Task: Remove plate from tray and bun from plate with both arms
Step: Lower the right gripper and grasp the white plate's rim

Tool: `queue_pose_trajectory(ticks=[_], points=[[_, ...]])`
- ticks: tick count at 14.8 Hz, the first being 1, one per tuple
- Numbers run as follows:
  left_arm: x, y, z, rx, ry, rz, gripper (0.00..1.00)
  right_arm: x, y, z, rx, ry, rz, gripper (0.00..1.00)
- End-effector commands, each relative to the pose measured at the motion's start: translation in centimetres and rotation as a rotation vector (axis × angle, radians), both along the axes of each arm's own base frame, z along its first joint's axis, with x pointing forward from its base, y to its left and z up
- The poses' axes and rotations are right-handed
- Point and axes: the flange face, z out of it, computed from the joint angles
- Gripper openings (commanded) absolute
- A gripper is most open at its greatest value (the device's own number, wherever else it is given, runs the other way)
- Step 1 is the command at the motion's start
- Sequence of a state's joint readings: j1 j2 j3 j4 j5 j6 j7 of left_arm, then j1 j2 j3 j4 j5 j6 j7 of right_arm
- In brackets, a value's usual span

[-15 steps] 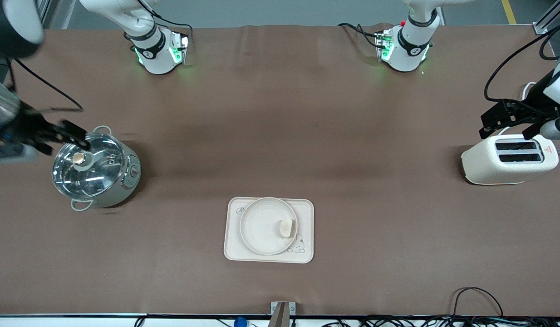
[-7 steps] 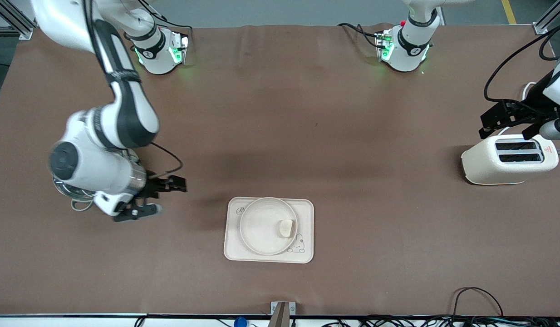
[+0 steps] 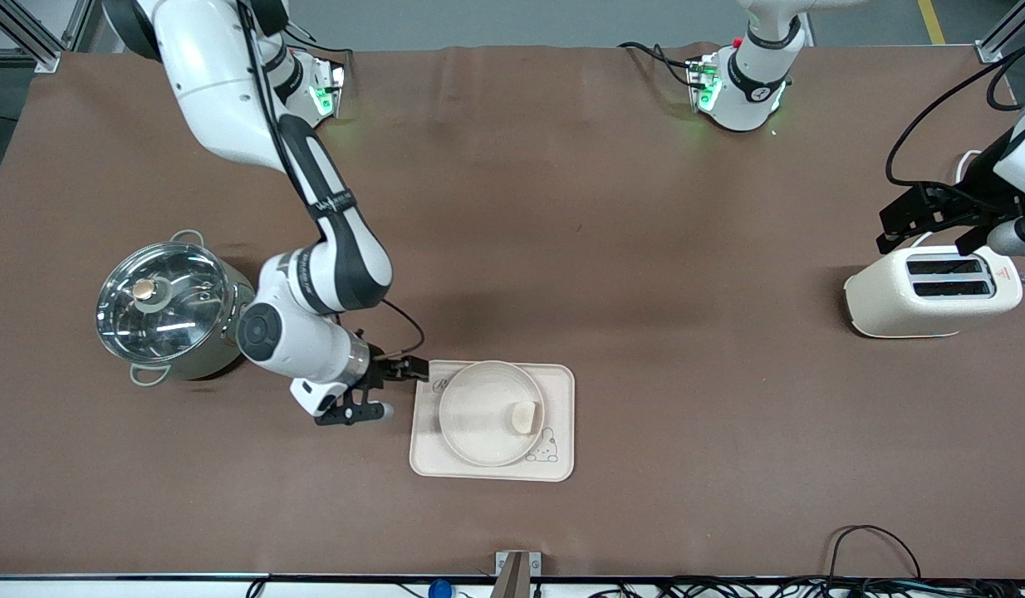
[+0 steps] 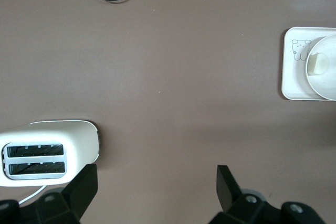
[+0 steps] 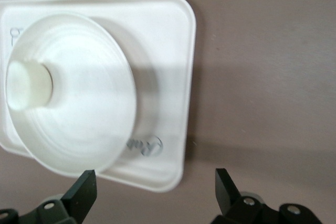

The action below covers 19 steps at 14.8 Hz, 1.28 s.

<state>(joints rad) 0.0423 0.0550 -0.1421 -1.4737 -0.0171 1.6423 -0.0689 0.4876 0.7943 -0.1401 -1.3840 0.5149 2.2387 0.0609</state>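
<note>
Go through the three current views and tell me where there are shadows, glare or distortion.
Front view: reflections glint off the pot's glass lid, and the right gripper sits beside the tray above a soft shadow. Right wrist view: the plate looks slightly stretched into an oval, with the bun on it. Left wrist view: even light, with a thin shadow beside the toaster.

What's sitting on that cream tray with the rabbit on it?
A round plate rests on the tray, and a small bun lies on the plate. The plate covers much of the tray's floor.
</note>
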Motion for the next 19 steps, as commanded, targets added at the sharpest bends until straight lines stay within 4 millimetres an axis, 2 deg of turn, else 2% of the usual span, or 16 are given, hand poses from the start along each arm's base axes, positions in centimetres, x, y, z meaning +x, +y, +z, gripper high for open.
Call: queue_pose_trajectory(ticks=[1, 5, 7, 10, 15, 19], points=[[-0.2, 0.0, 0.4, 0.020, 0.004, -0.008, 1.00, 2.2, 3.0, -1.4, 0.057, 0.011, -0.072, 0.89], [-0.2, 0.0, 0.4, 0.020, 0.004, -0.010, 1.00, 3.1, 3.9, -5.5, 0.074, -0.017, -0.103, 0.80], [-0.2, 0.0, 0.4, 0.020, 0.004, -0.010, 1.00, 3.0, 4.3, -6.4, 0.098, -0.009, -0.110, 0.73], [-0.2, 0.0, 0.5, 0.020, 0.003, -0.011, 1.00, 3.1, 4.2, -6.6, 0.108, -0.002, -0.113, 0.59], [-0.2, 0.0, 0.5, 0.020, 0.001, -0.011, 1.00, 3.1, 4.2, -6.6, 0.106, -0.006, -0.108, 0.21], [-0.2, 0.0, 0.5, 0.020, 0.003, -0.011, 1.00, 3.1, 4.3, -6.4, 0.105, -0.015, -0.100, 0.09]])
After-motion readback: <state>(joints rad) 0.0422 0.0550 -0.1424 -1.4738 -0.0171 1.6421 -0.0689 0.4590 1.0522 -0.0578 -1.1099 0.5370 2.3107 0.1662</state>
